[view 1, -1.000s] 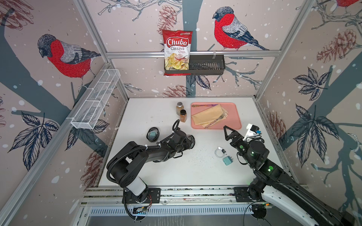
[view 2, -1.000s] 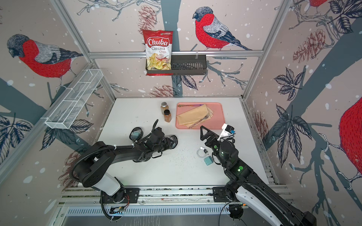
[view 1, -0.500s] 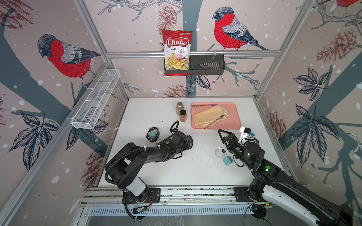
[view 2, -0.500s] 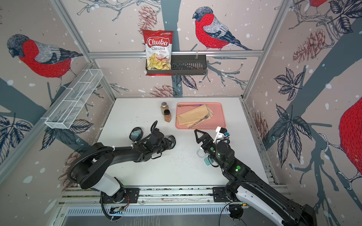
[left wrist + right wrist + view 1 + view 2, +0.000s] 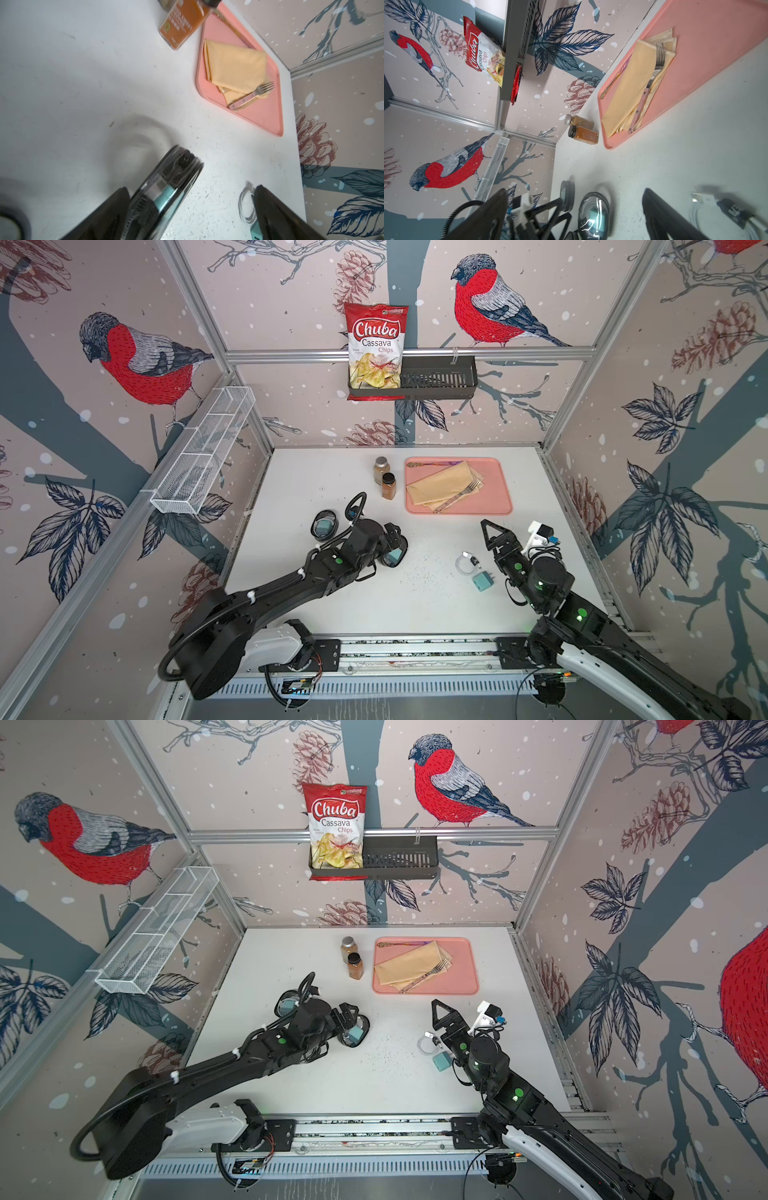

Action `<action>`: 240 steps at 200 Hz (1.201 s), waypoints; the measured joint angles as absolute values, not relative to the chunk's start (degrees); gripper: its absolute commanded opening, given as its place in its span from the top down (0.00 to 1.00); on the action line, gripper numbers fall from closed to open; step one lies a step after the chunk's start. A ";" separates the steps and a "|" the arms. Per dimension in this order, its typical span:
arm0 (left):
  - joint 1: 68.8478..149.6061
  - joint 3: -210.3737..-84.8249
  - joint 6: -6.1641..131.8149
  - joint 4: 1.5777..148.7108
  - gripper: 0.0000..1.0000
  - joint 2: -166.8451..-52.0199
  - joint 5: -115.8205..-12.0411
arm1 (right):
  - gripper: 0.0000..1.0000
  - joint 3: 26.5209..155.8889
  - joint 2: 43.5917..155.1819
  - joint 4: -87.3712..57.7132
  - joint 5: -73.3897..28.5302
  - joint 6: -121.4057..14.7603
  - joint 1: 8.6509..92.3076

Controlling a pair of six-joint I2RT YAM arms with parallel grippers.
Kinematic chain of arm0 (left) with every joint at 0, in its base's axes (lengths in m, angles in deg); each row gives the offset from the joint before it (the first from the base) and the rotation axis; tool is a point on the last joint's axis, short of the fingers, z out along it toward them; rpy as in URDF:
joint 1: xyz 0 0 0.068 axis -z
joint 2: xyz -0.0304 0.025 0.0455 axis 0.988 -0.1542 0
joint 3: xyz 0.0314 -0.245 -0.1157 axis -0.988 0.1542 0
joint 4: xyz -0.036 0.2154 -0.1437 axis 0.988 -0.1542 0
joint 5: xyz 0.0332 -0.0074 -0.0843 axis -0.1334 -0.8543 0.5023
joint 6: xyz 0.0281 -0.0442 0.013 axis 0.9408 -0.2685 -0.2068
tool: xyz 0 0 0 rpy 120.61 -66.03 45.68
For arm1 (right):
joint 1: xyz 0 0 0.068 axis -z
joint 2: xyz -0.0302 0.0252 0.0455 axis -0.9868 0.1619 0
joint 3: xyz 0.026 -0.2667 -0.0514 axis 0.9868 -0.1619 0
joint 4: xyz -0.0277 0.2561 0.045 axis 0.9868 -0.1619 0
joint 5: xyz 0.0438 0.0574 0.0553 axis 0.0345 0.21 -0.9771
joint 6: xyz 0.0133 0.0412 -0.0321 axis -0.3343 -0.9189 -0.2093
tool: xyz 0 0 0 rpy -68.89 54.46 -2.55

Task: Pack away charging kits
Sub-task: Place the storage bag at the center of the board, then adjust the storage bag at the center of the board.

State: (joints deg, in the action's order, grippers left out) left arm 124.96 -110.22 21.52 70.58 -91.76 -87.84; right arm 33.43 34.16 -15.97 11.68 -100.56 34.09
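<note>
The left gripper (image 5: 191,188) is holding its jaws spread wide. A clear black-rimmed case (image 5: 166,187) is standing below them, tipped up on its rim. It is clear of both fingers (image 5: 108,212), which are raised above it, so nothing is being clamped. A teal charger (image 5: 354,1034) is showing through the case's clear wall. In both top views this case is resting on the white table (image 5: 332,472), left of the middle, below the gripper's tips. A second case (image 5: 325,525) (also showing teal inside) is lying near it, toward the left wall, just beside the left wrist.

The right gripper (image 5: 509,533) is also keeping its jaws far apart over the table, with its tips pointing toward the pink tray (image 5: 494,506). Nothing is sitting between the fingers, and they are touching nothing that shows. A coiled white cable (image 5: 464,564) and a loose teal charger (image 5: 482,581) are lying on the table just beside each other. They are close alongside the right arm, on the side toward the table's middle.
</note>
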 measured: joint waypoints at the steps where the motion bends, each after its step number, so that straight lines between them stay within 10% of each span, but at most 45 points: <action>1: 124.96 -110.24 21.65 70.36 0.03 -91.48 -87.97 | 0.00 33.26 34.18 -15.77 11.63 -100.25 34.14; 72: 124.96 -100.56 19.69 50.62 0.03 -56.40 -99.03 | 0.01 33.15 47.45 -4.25 -1.90 -85.76 35.27; 168: 123.63 -96.14 12.32 37.95 0.03 -43.74 -101.83 | 0.78 70.20 104.74 0.67 -2.11 -73.46 16.87; 240: 114.71 -95.09 8.56 38.10 0.03 -44.88 -102.84 | 0.86 96.71 133.74 -1.78 -11.21 -72.41 18.82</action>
State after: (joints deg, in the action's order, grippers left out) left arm 114.71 -95.09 8.56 38.10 -44.88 -102.84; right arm 96.71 133.74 -1.78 -11.21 -72.41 18.82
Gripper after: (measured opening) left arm 0.972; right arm 0.138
